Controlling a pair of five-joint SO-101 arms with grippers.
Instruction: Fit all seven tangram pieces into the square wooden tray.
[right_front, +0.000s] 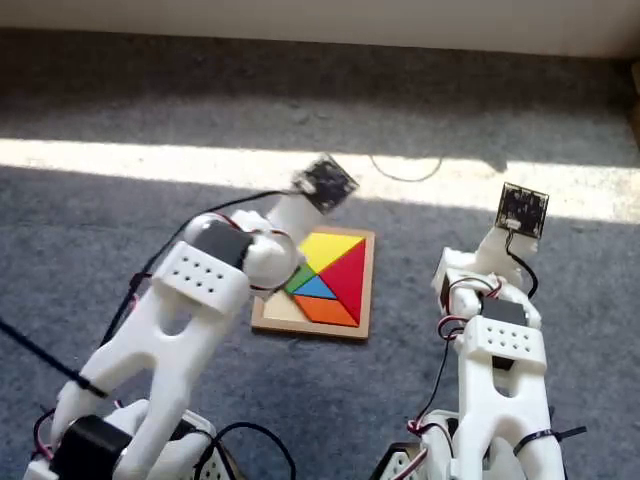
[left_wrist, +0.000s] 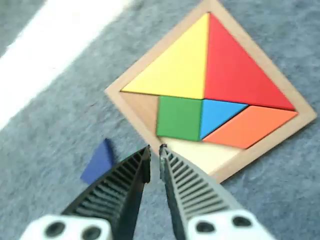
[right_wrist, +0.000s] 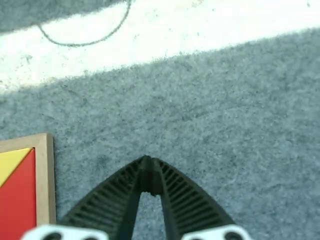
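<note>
The square wooden tray (left_wrist: 305, 116) lies on grey carpet and holds a yellow triangle (left_wrist: 175, 67), a red triangle (left_wrist: 235, 70), a green square (left_wrist: 179, 117), a light blue triangle (left_wrist: 216, 112), an orange parallelogram (left_wrist: 250, 127) and a cream triangle (left_wrist: 205, 155). One small triangular slot (left_wrist: 142, 107) beside the green square shows bare wood. A dark blue triangle (left_wrist: 99, 161) rests on the carpet just outside the tray. My left gripper (left_wrist: 154, 149) hovers slightly open and empty at the tray's edge, between the blue triangle and the cream piece. My right gripper (right_wrist: 147, 161) is shut over bare carpet, beside the tray's side (right_wrist: 47, 175).
In the high view the left arm (right_front: 190, 300) leans over the tray (right_front: 365, 285) and the right arm (right_front: 495, 350) stands folded to its right. A thin cable (right_front: 405, 172) lies in a sunlit strip of carpet beyond the tray.
</note>
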